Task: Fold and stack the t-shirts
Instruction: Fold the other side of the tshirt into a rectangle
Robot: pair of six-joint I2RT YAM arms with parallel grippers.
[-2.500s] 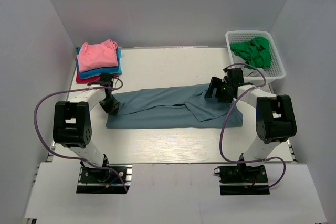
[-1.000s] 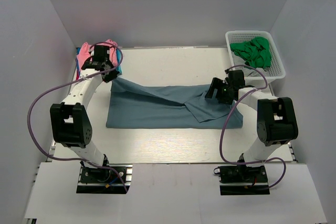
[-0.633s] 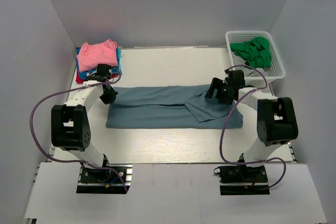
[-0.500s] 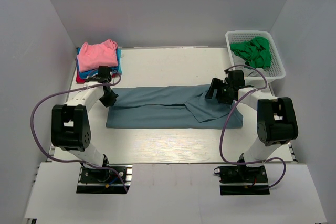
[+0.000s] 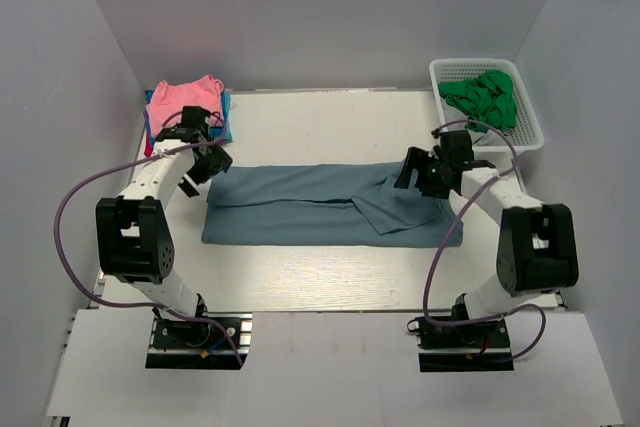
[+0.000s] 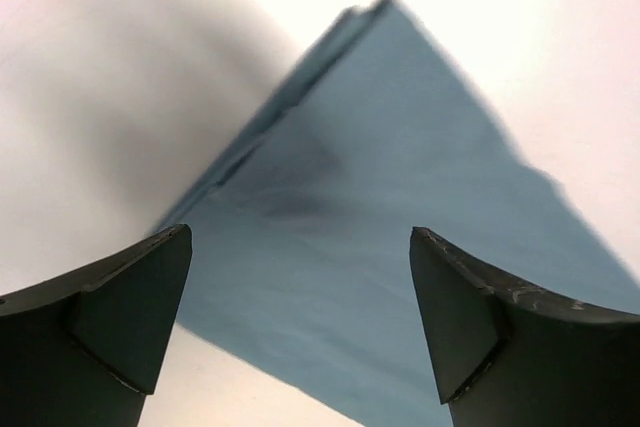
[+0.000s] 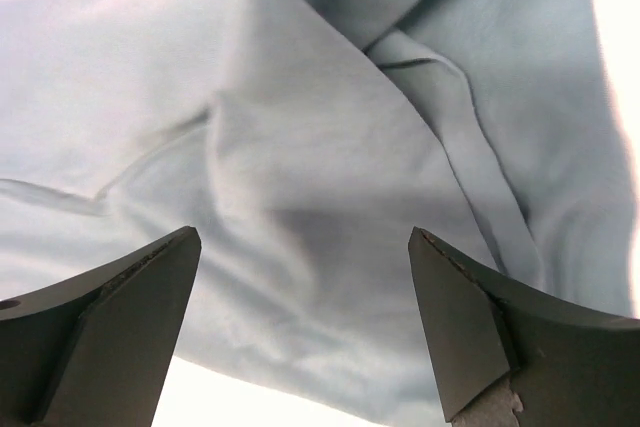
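Note:
A large slate-blue t-shirt (image 5: 310, 205) lies as a long folded band across the middle of the table (image 5: 320, 127). My left gripper (image 5: 207, 163) hovers open just above its back left corner, holding nothing. In the left wrist view that gripper (image 6: 300, 235) is spread wide over the shirt's pointed corner (image 6: 400, 177). My right gripper (image 5: 413, 173) is open above the rumpled right end. Wrinkled cloth (image 7: 330, 137) fills the right wrist view between the spread gripper (image 7: 303, 237). A stack of folded t-shirts sits at the back left, pink (image 5: 180, 100) on top and bright blue (image 5: 227, 107) beneath.
A white mesh basket (image 5: 475, 61) with crumpled green cloth (image 5: 482, 95) stands at the back right corner. White walls close in the table on the left, back and right. Purple cables loop from both arms over the table's sides.
The left gripper carried the shirt's left edge up towards the stack, brought it back down onto the shirt, let go and opened. The right gripper stayed open, shifting only slightly.

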